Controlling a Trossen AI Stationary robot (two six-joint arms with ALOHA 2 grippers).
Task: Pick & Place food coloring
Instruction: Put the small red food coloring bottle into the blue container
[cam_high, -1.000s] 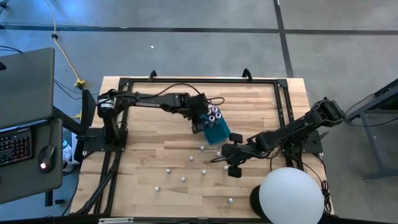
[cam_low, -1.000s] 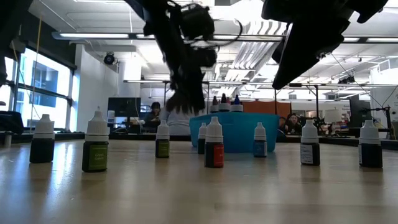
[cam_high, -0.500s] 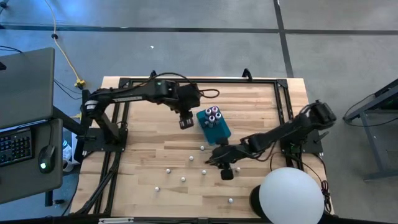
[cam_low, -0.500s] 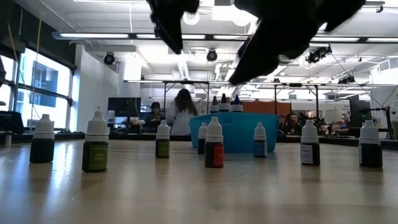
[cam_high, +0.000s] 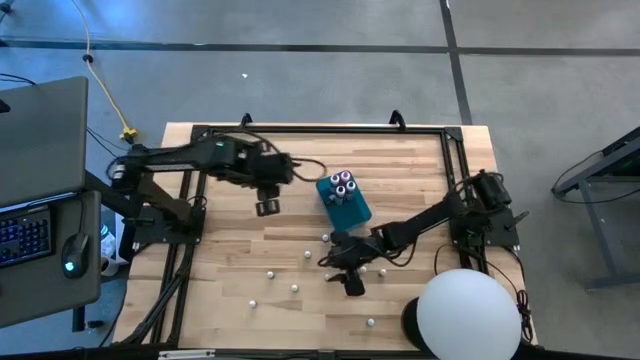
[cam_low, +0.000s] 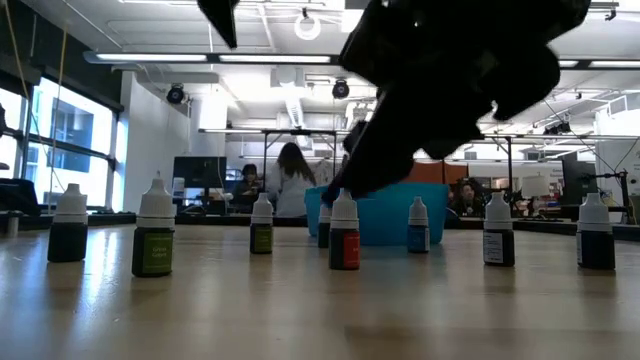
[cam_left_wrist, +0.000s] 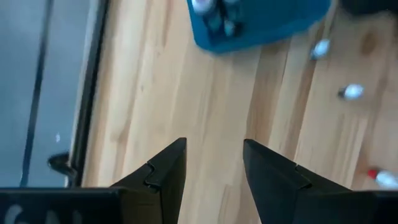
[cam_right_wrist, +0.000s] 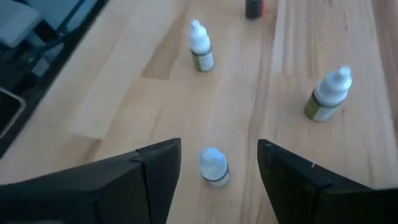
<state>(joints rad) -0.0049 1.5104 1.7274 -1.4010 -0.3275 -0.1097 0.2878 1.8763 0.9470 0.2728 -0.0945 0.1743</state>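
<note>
Since 1.0 s ago, left tool (cam_high: 267, 207) has withdrawn from the teal box (cam_high: 343, 201) toward its own side of the bench (cam_high: 420, 180); right tool (cam_high: 352, 284) has advanced across the bench toward the scattered bottles.

Left tool: hangs above bare wood, well apart from the box. Left wrist view shows its fingers (cam_left_wrist: 165, 171) parted w/ a clear gap, nothing between them; box (cam_left_wrist: 261, 22) lies ahead of them.

Right tool: low over the bench among the loose bottles, in front of the box. Right wrist view shows its fingers (cam_right_wrist: 152, 168) spread wide, w/ a white-capped bottle (cam_right_wrist: 213, 166) standing between them; fingers not closed on it, contact not seen. 2 more bottles w/ greenish labels stand beyond, one (cam_right_wrist: 200, 46) farther off, one (cam_right_wrist: 326, 94) to the side.

Food coloring (cam_high: 290, 275): several bottles w/ dark and pink tops (cam_high: 342, 184) stand inside the teal box. Remainder scattered upright on the bench as small white dots in high view, on the near half between the 2 arms.

Low view: row of bottles upright on the bench, incl. green-label (cam_low: 154, 239) and red-label (cam_low: 344, 235); box (cam_low: 400, 212) behind them. Right arm's dark bulk hangs over the red-label bottle. Persons visible in the room beyond the bench.
</note>
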